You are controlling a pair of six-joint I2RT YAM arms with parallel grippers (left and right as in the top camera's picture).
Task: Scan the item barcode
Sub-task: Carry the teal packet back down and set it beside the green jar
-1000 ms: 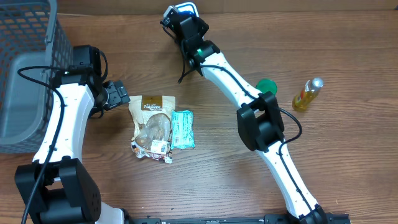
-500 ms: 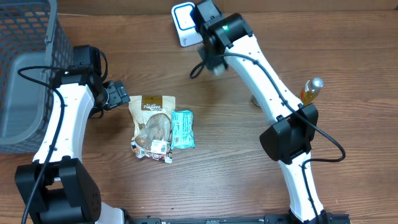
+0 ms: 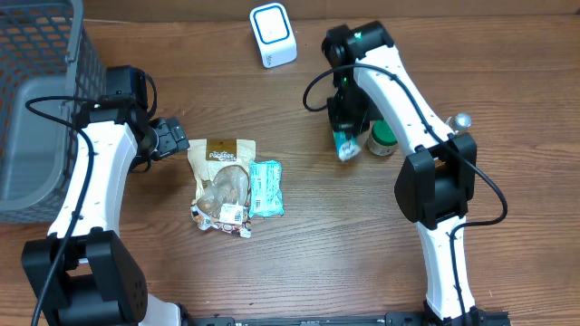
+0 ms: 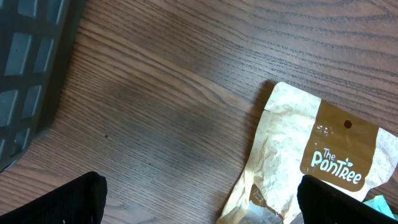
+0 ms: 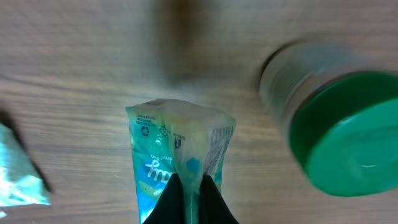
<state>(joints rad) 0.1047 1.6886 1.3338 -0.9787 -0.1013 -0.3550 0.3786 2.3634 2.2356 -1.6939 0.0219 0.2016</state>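
Right claw (image 3: 344, 134) is pressed together, pinching a small teal sachet (image 3: 344, 147) by one end. The sachet sticks out past the black fingers (image 5: 214, 208). It's glossy crinkled film, puffed, with white print. Can't tell if it touches the bench (image 3: 317, 263), which is brown wood grain.

The sachet sits at about 5 o'clock from the scanner (image 3: 273, 34), well apart from it. The scanner is a white rounded block with a blue-rimmed face, at 12 o'clock on the bench.

Jar (image 3: 382, 138) is just beside the sachet at its 3 o'clock. It has a clear body and a round green lid, and is blurred in the wrist view. Bottle (image 3: 461, 119) has a silver cap and is mostly hidden behind the right arm, at 3 o'clock from the jar.

Left claw (image 3: 174, 140) is spread wide and holds nothing.

Brown pouch (image 3: 220, 172) lies near it at its 4 o'clock. It's wrinkled matte kraft paper with a "The Pantree" label and a clear lower part. Second teal packet (image 3: 265, 187) lies flat against the pouch's 3 o'clock edge.

Grey basket (image 3: 36, 81), a rigid grid mesh, is at 9 o'clock on the bench.
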